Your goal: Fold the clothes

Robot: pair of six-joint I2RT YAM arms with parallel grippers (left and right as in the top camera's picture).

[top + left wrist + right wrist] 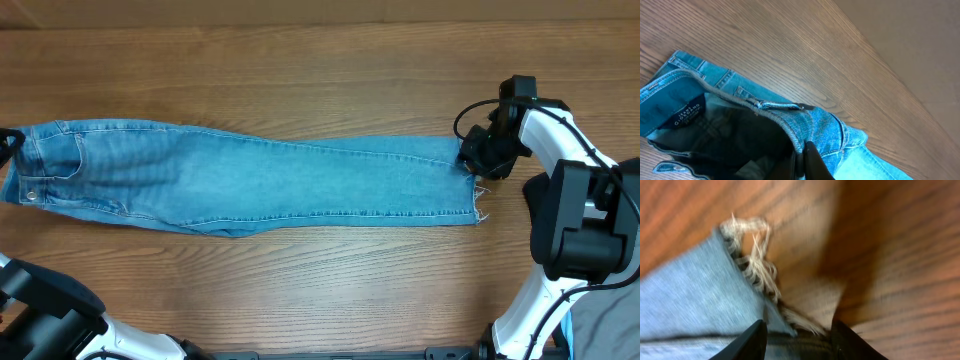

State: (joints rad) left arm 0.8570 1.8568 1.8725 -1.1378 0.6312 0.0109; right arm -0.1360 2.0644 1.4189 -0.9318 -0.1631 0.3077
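Note:
The clothes, one pair of light blue denim jeans (250, 180), are stretched across the table, waist held up off it at the left and frayed hems at the right. At the far left edge my left gripper (8, 140) holds the waist. In the left wrist view it (802, 157) is shut on the jeans' waistband (790, 132), with the dark inside of the jeans to its left. My right gripper (478, 160) is at the upper corner of the hem. In the right wrist view its jaws (799, 330) stand open, with the frayed hem (757, 267) lying between and ahead of them.
The wooden table (320, 70) runs on beyond the jeans. A grey garment (608, 328) with a pale cyan edge lies at the bottom right corner, behind the right arm's base (575, 215). The left arm's base (45, 320) fills the bottom left.

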